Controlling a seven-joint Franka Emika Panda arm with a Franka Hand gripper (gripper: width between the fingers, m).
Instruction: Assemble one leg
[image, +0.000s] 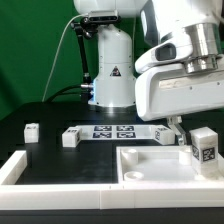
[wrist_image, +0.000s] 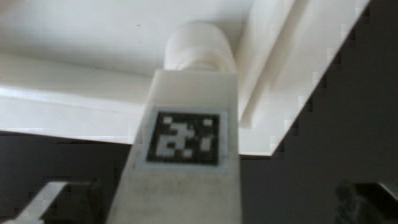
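The leg stands upright at the tabletop's corner on the exterior view's right, so you can judge it seated; your gripper hangs just beside it, jaws wide, gripping nothing.

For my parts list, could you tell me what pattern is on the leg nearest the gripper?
The leg is white with a black-and-white square tag, clearest in the wrist view.

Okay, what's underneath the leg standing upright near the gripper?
The leg stands on the white tabletop at the exterior view's right, a tag on its side. The open gripper is beside it. Whether its lower end sits in a corner socket cannot be seen; the leg itself covers that spot.
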